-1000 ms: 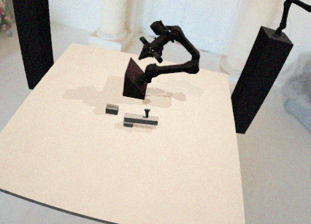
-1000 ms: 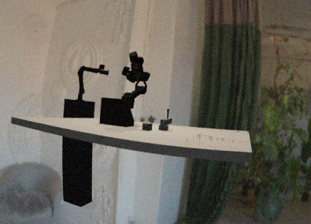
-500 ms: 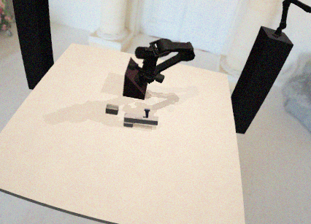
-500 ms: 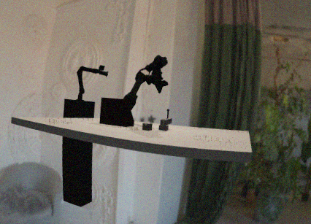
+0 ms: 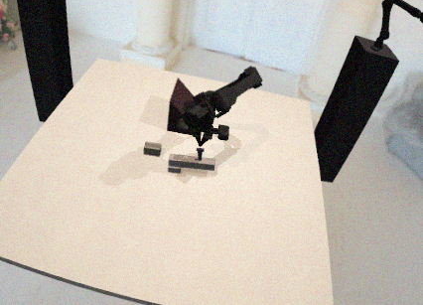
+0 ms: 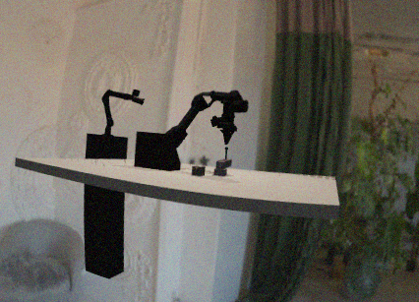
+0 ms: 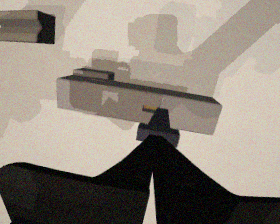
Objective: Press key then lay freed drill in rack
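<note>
A long grey block [image 5: 191, 162] [image 6: 222, 164] [image 7: 113, 97] lies on the table. A short dark pin [image 5: 200, 153] [image 6: 225, 152] [image 7: 158, 128] stands upright from its top; I cannot tell whether it is the key or the drill. A small low tab [image 5: 174, 169] [image 7: 103, 72] sits against the block's left end. A small grey block [image 5: 152, 149] [image 6: 198, 170] [image 7: 25, 25], apparently the rack, lies apart to the left. My gripper [image 5: 201, 142] [image 6: 226, 142] [image 7: 154, 142] is shut and empty. It points straight down, its tip just above the pin's head.
The arm's dark base [image 5: 179, 104] [image 6: 156, 151] stands behind the blocks. Two tall black posts, each carrying another arm, flank the table [image 5: 149, 243].
</note>
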Robot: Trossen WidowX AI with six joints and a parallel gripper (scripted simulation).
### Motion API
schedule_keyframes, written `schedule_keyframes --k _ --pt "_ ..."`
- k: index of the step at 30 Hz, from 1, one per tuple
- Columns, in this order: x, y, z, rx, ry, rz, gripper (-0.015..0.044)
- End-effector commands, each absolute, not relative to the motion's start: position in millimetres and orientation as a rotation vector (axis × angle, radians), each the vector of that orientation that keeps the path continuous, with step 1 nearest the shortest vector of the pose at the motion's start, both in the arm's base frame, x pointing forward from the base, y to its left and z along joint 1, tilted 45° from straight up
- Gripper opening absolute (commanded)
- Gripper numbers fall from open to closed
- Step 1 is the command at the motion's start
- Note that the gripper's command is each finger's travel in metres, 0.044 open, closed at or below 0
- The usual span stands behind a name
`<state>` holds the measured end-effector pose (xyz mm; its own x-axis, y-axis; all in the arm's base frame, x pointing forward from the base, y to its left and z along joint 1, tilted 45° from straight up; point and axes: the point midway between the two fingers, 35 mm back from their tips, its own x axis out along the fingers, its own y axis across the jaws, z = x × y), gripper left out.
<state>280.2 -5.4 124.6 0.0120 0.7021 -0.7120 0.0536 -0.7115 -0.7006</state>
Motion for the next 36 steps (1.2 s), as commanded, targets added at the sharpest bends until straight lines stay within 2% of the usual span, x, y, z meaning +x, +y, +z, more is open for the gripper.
schedule_keyframes --k 1,36 --pt "281.8 -0.6 121.9 -1.803 -0.781 1.747 0.0000" --pt "282.7 13.2 111.8 -1.802 -0.786 1.746 0.0000"
